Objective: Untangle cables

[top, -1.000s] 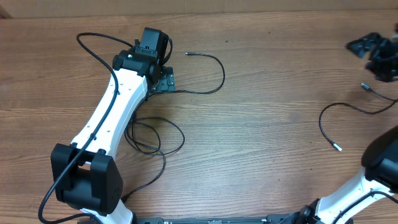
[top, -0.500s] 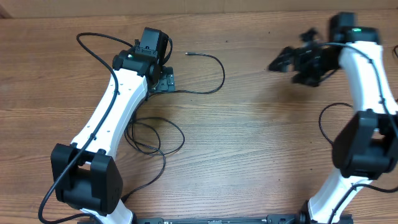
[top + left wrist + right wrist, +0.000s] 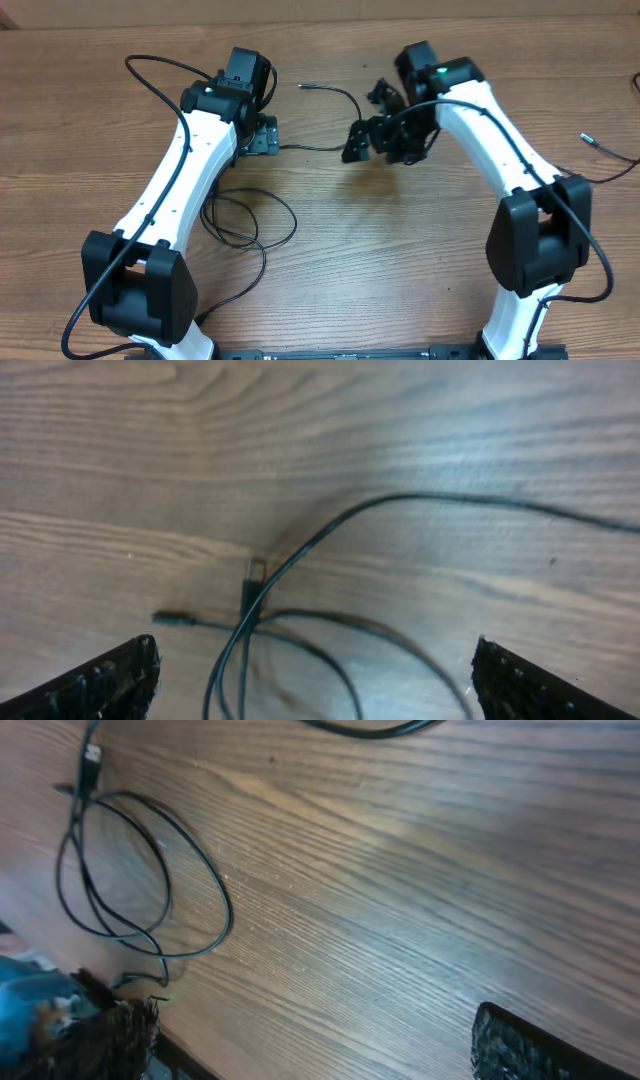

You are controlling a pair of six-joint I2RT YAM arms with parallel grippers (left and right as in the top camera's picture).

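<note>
Black cables [image 3: 400, 498] on brown wood-grain table [image 3: 400, 260].

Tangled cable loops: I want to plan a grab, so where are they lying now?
Overhead view: the cable loops lie on the table's left half, beside the left arm's white forearm, nearer the base than the open left hand.
</note>
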